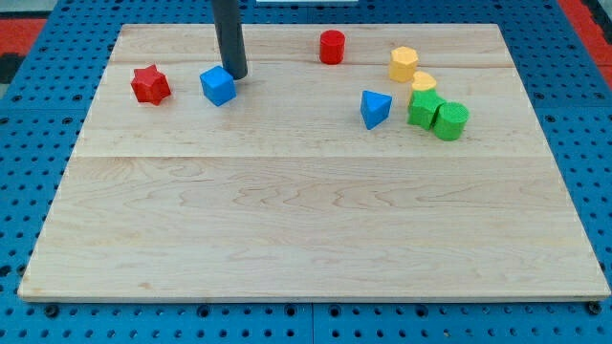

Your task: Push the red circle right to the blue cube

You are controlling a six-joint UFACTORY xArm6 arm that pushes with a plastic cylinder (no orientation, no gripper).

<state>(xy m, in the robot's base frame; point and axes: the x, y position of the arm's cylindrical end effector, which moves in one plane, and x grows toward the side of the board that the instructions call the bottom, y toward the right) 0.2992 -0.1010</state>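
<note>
Taking the blue cube-shaped block [218, 85] as my landmark, my tip [235, 75] sits just off its upper right corner, touching or nearly so; I cannot tell which. My arm ends in a bare dark rod with no pincer, so nothing opens or clamps, and the rod's upper part is cut off by the view's top. The red circular block [332, 47], a short cylinder, stands upright well to the cube's right and slightly higher, its long axis vertical. A red star-shaped block [150, 84] lies near the cube's left. All rest on the pale wooden board [287, 229].
</note>
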